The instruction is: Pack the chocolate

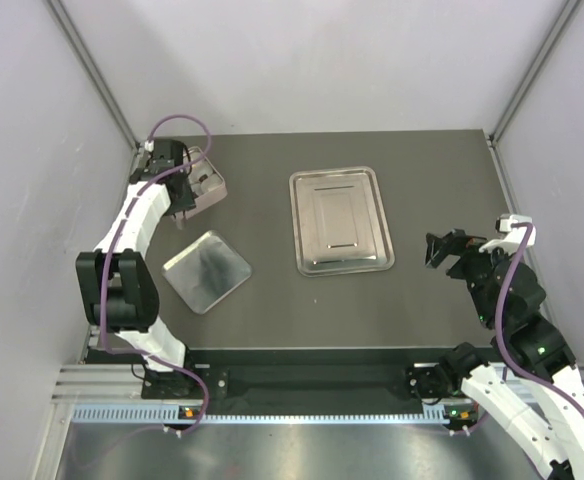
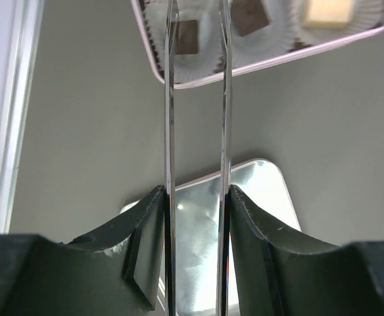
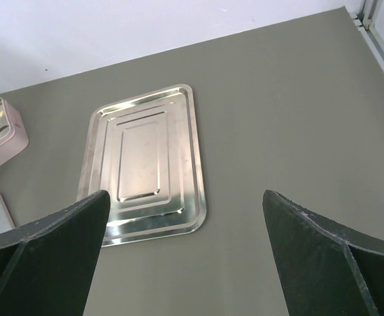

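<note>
Here, chocolate sat in the tin at far left.
The left gripper [image 1: 185,188] hung over the tin [image 2: 271,60], jaws slightly apart, gripping nothing; chocolate [image 2: 187,36] lay inside in paper cups. Rightward lay the lid [image 1: 207,270] and tray [image 1: 340,220]. The right gripper [image 3: 185,194] gaped wide, holding nothing.

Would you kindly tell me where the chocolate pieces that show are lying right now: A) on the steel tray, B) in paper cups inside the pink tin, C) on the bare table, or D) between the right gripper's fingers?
B: the left wrist view shows the chocolate pieces sitting in white paper cups inside the pink tin, while the steel tray holds nothing.
</note>
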### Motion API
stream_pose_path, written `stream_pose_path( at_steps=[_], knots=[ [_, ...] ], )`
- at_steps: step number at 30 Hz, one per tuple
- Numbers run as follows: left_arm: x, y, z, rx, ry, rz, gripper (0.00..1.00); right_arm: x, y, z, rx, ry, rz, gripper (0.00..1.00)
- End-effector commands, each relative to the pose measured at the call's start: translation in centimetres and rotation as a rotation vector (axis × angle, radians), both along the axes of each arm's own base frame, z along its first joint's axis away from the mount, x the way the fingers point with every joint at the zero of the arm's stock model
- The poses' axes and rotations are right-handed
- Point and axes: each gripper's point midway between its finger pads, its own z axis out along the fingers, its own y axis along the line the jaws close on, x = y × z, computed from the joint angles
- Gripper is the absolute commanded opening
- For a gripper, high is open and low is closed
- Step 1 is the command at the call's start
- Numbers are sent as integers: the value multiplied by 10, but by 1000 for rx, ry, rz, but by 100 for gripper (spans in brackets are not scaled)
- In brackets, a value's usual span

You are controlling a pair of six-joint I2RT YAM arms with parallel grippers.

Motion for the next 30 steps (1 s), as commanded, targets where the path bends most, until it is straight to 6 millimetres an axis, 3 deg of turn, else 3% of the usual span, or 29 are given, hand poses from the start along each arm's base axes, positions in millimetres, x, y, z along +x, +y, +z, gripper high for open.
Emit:
stream_pose_path(
  at_steps=[1,7,9,10,13,16,20,29,30],
  knots=[
    [15,-22,66,-56,-200,-63,46,-1,-1,17,8,-35,5,100],
    [6,-79,93,-102,-275,-187,46,-1,2,11,14,-6,12,100],
    [-1,-105,92,-169,-286,-241,45,-1,4,11,17,0,22,100],
    [-1,-129,96,-203,-317,-306,45,0,5,10,16,6,23,100],
    [-11,-164,86,-240,-316,-372,46,0,5,1,-4,42,20,100],
    [-12,-179,67,-268,-296,-386,46,-2,1,-5,-20,76,4,100],
    [1,-188,45,-275,-288,-388,46,-3,-4,-3,-15,78,-25,100],
    [51,-200,7,-252,-312,-357,47,6,1,1,-16,82,-24,100],
    [55,-201,-5,-245,-292,-344,47,6,1,-1,-22,85,-25,100]
  ],
)
